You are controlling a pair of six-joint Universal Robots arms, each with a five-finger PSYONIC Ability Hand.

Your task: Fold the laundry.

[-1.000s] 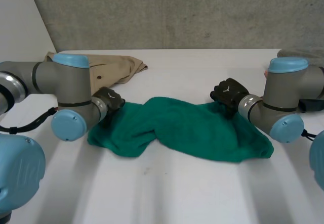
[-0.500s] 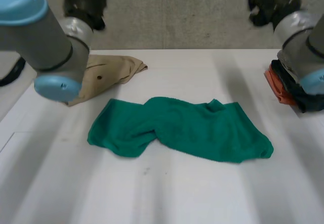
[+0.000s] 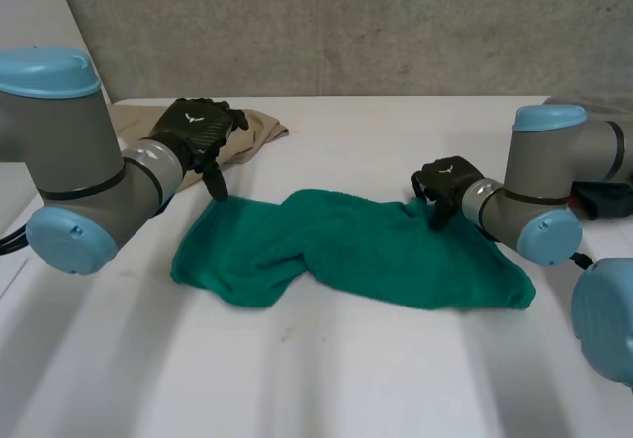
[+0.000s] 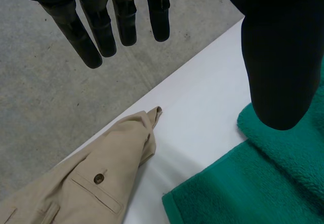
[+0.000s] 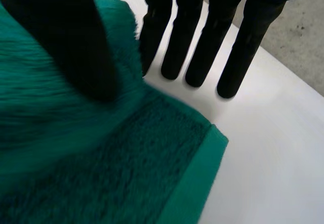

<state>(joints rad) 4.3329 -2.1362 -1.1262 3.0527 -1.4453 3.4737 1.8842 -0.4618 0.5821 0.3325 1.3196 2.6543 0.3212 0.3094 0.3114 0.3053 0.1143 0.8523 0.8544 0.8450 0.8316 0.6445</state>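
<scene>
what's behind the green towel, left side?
Beige trousers lie on the table behind the green towel's far left corner, not touching it. The left hand and arm cover much of them.

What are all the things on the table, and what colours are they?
towel: one, green, crumpled in the middle of the table
trousers: one pair, beige with a button, at the far left behind the towel
table: one, white, under everything
wall: one, grey concrete, behind the table
arms: two, grey with light-blue caps, left arm and right arm at the sides
left hand: one, black, fingers straight, above the towel's far left corner
right hand: one, black, fingers straight, thumb on the towel at its far right edge
</scene>
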